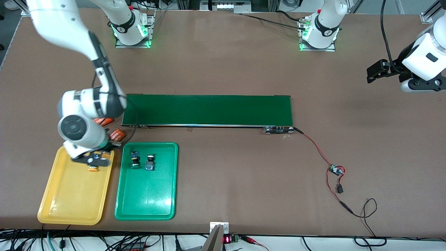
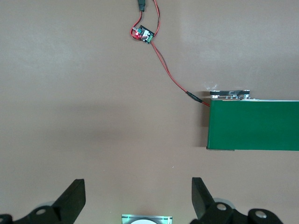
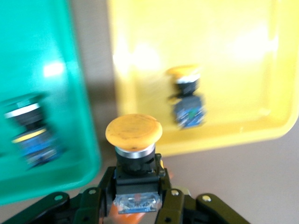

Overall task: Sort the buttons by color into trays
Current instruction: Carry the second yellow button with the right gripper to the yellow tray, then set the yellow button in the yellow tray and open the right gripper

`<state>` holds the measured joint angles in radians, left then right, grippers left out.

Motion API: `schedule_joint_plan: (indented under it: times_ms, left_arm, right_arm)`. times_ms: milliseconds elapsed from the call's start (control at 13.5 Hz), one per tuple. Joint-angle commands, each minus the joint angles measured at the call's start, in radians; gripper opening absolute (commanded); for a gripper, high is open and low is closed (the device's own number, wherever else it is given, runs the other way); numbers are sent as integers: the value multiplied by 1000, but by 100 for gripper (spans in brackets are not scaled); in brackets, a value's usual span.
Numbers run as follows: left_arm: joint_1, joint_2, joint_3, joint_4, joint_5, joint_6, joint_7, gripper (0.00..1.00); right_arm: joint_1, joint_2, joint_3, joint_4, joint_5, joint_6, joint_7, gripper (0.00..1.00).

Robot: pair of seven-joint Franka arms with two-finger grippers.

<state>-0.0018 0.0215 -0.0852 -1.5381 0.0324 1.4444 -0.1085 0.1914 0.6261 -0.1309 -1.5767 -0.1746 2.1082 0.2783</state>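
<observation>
Brown tabletop fills what we see, with a long dark green conveyor belt across its middle. Our right gripper hangs over the shallow yellow plastic tray, its fingers clamped on a yellow-capped push-button switch; another yellow-capped switch lies in that tray. Two green-capped switches lie in the green plastic tray beside it. Our left gripper waits with fingers spread, holding nothing, over bare table at its own end.

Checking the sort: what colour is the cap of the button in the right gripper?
Yellow-orange; the button shows best in the right wrist view.
</observation>
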Motion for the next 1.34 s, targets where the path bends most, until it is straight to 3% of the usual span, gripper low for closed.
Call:
schedule_joint_plan:
  times_ms: [0,297,965,1039,1113,1261]
  left_arm:
    - [3,14,-2,33,-11,-24,23,100]
    - [3,14,-2,33,-11,-24,23,100]
    - [3,14,-2,33,-11,-25,23,100]
    - [3,14,-2,33,-11,-25,23,100]
    - [3,14,-2,33,-11,-25,23,100]
    - [3,14,-2,33,-11,-25,23,100]
  right_arm:
    - [-81,64,16,95,-17,-4,-135,20]
    - [-188,87,17,101,-17,93,-276,20]
    - [-250,170,20,99,-6,286,-390,22]
    - [-257,181,25,99,-6,305,-395,50]
    - [-257,182,25,99,1,335,-387,99]
    - [-254,169,27,98,39,326,-393,100]
